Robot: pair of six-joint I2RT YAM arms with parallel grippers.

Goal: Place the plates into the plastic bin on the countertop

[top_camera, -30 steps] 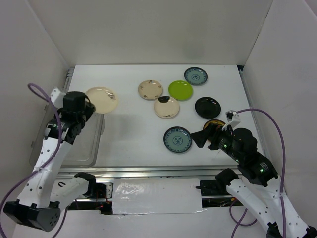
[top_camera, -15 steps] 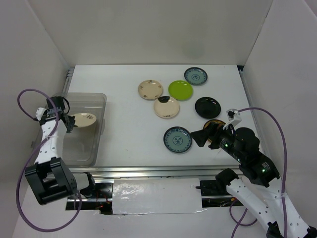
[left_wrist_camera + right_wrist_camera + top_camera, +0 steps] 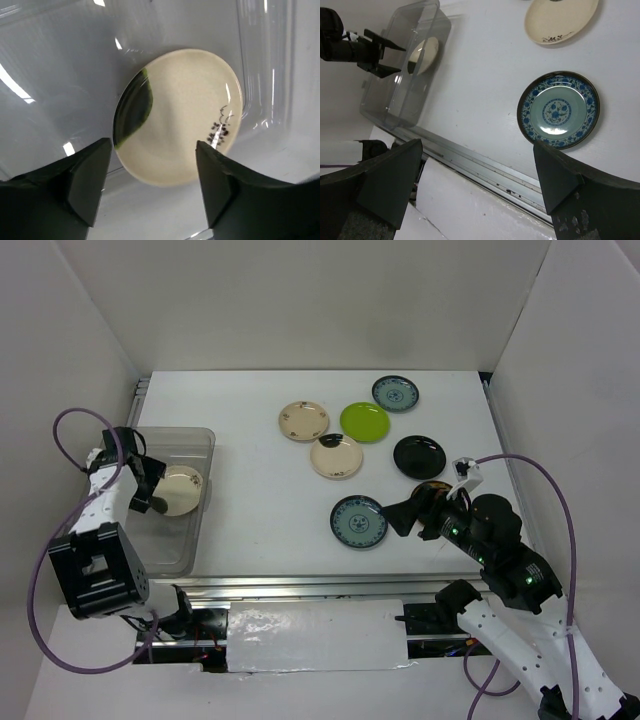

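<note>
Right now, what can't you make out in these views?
- Brown plate: top view, mostly under the right arm; out of frame in the right wrist view.
- Cream plate in the bin: flat or leaning, unclear through glare, left wrist view.
- Bin's near-left corner: top view, behind the left arm.

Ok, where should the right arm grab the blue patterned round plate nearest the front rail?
The blue patterned round plate lies flat on the white countertop, so probably only its raised dark rim offers a hold: pinch the edge nearest the right gripper, coming down from above, one finger inside, one outside.
</note>
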